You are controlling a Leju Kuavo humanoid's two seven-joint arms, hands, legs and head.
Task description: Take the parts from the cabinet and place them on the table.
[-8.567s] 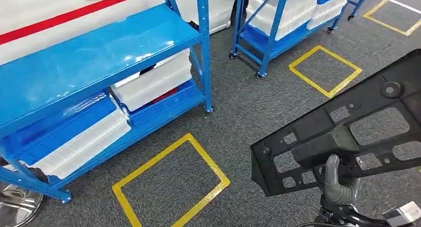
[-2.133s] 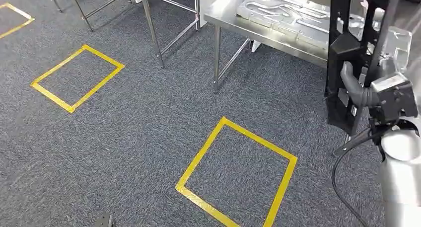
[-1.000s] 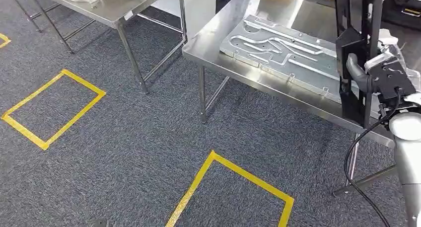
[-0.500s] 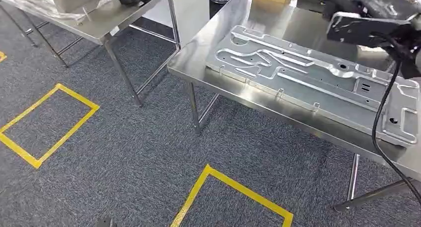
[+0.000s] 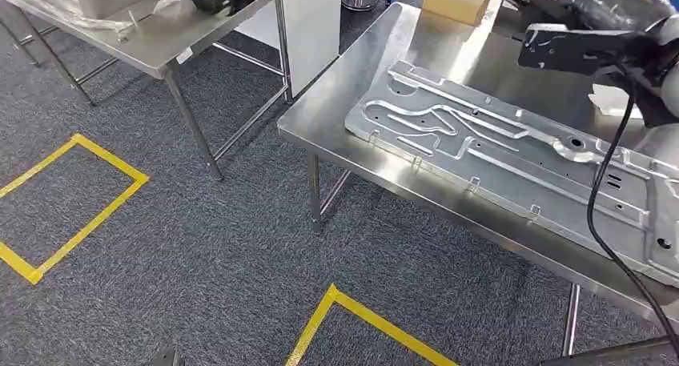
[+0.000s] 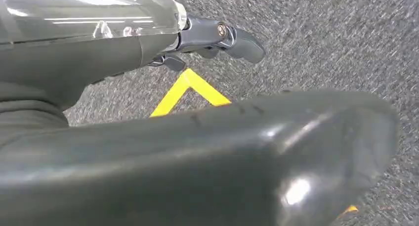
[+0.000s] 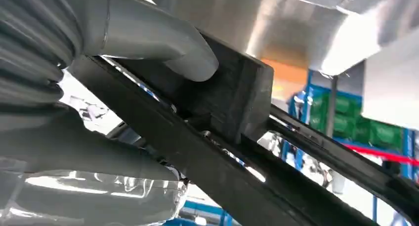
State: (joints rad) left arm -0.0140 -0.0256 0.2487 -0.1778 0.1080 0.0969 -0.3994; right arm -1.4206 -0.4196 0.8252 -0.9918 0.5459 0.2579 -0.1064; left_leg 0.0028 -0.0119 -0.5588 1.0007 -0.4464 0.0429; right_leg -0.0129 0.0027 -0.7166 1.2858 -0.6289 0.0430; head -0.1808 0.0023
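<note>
In the head view we are at the placing step: our right hand (image 5: 620, 10) hovers above the table (image 5: 352, 90), beyond the grey plate (image 5: 512, 154); next we lower. In the right wrist view it grips the black part (image 7: 232, 152), its long axis slanting. In the left wrist view our left hand (image 6: 217, 38) hangs empty, fingers apart.

The whole scene is shifted by camera motion: the blue shelving is replaced by a steel table (image 5: 352, 102) bearing a large metal plate (image 5: 512, 158). The black part (image 7: 217, 137), formerly held low before the body, is raised above that table by the right hand (image 7: 123, 43).
</note>
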